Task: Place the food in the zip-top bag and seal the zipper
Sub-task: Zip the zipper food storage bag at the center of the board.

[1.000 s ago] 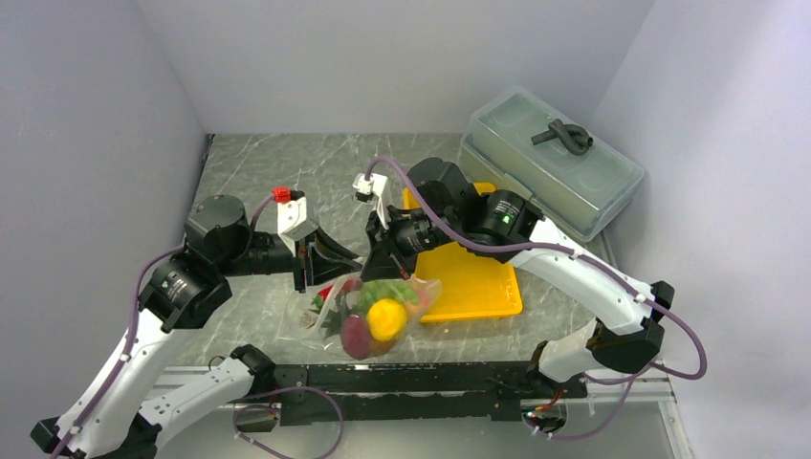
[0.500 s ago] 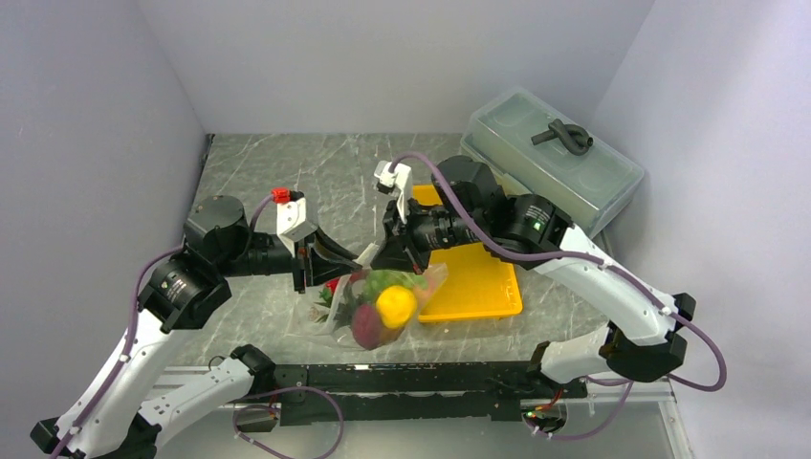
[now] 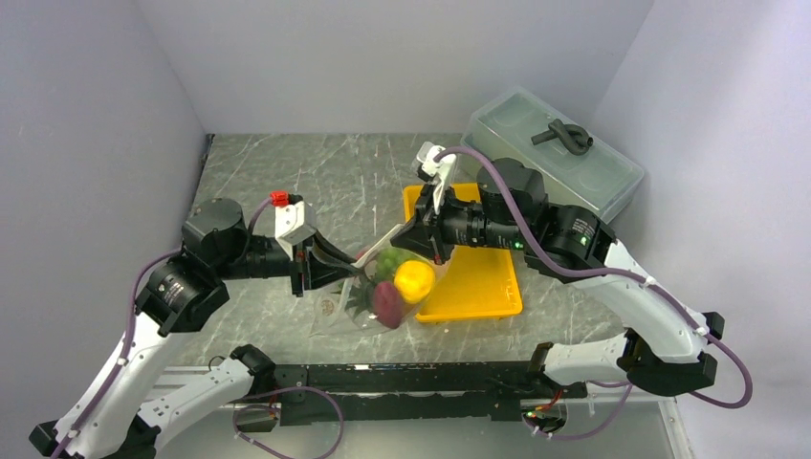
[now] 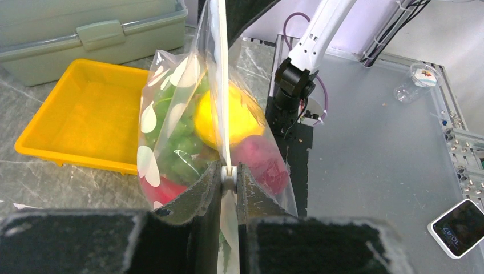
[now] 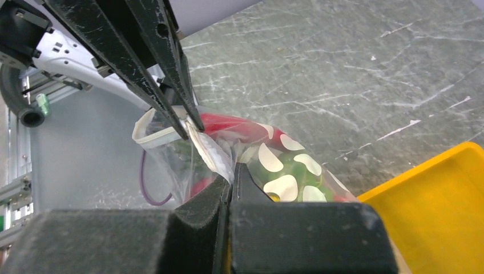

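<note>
The zip-top bag (image 3: 381, 287), clear with white dots, hangs lifted between my two grippers. Inside it show a yellow lemon (image 3: 413, 279), green grapes (image 3: 387, 263) and a dark red piece (image 3: 387, 303). My left gripper (image 3: 356, 271) is shut on the slider of the zipper (image 4: 221, 85), which runs straight away from its tips (image 4: 228, 174). My right gripper (image 3: 415, 235) is shut on the bag's mouth edge further along (image 5: 233, 171). In the right wrist view the whitish zipper strip (image 5: 208, 149) stretches to the left gripper's fingers (image 5: 165, 85). The pineapple is partly hidden.
The yellow tray (image 3: 478, 282) lies right of the bag, under the right arm. The grey-green lidded box (image 3: 550, 163) stands at the back right. The black rail (image 3: 402, 378) runs along the table's near edge. A phone (image 4: 459, 228) lies on the grey shelf beyond it.
My right gripper has moved right and away from the left one along the bag's mouth. The bag has been lifted and pulled taut to the right. The left gripper has stayed nearly still.
</note>
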Motion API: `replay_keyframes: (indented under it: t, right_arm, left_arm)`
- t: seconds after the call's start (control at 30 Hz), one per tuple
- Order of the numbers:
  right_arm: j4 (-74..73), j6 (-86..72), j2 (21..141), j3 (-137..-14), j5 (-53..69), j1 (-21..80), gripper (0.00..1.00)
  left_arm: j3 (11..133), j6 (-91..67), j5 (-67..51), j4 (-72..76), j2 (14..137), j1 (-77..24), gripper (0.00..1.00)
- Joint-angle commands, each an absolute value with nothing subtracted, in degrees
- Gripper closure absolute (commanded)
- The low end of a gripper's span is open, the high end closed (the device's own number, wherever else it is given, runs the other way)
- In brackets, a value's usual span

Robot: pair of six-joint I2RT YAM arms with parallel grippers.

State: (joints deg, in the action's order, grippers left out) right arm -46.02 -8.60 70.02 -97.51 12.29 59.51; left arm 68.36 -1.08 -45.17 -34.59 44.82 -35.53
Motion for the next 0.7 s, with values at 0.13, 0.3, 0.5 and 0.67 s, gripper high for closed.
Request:
replay_keyframes:
  t: [0.13, 0.3, 0.5, 0.67]
  right_arm:
    - [-37.3, -8.5, 66.6, -97.7, 2.8, 58.8, 1.0]
    - [-38.9, -8.6, 67.0, -97.4, -0.6, 58.8, 1.0]
    - [-39.5, -8.8, 66.1, -96.9, -7.9, 58.7, 1.0]
    - [-39.2, -9.3, 65.0, -96.2, -13.2, 58.7, 1.0]
  left_arm:
    - [67.7, -0.7, -46.3, -40.5, 44.1, -35.7, 1.0]
    - [67.8, -0.7, -46.2, -40.9, 44.1, -35.7, 1.0]
    - [67.8, -0.7, -45.7, -41.6, 43.8, -35.7, 1.0]
    - [67.9, -0.7, -45.3, -42.0, 43.4, -35.7, 1.0]
